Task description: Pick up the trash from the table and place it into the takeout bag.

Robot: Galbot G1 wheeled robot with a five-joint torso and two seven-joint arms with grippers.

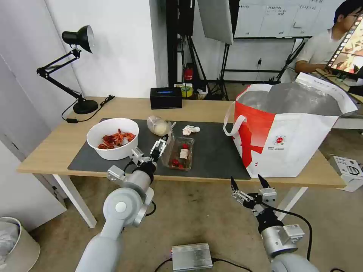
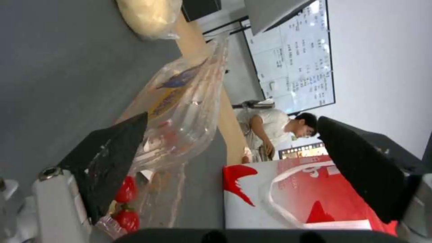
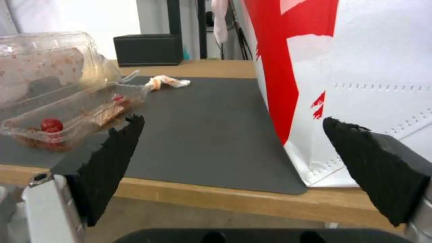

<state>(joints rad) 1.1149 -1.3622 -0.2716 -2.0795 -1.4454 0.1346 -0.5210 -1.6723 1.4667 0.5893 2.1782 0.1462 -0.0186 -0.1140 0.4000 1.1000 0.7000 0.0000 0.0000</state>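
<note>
On the table (image 1: 56, 147) a dark mat (image 1: 215, 151) carries the trash: a white bowl (image 1: 112, 138) of red scraps, a knotted clear bag (image 1: 159, 125) with a pale lump, a crumpled tissue (image 1: 190, 130) and a clear clamshell tray (image 1: 180, 152) with its lid raised. My left gripper (image 1: 160, 145) is open at the tray's lid (image 2: 180, 111), one finger (image 2: 112, 158) right beside it. The takeout bag (image 1: 287, 132) stands open at the right of the table. Below the table's front edge my right gripper (image 1: 247, 185) is open and holds nothing, facing the mat (image 3: 202, 135) and bag (image 3: 351, 67).
A black tissue box (image 1: 165, 97) sits at the back of the table and a black desk lamp (image 1: 85, 105) at its back left. On the floor lie a silver box (image 1: 191, 256), a white bin (image 1: 15, 241) at left and a white carton (image 1: 348, 168) at right.
</note>
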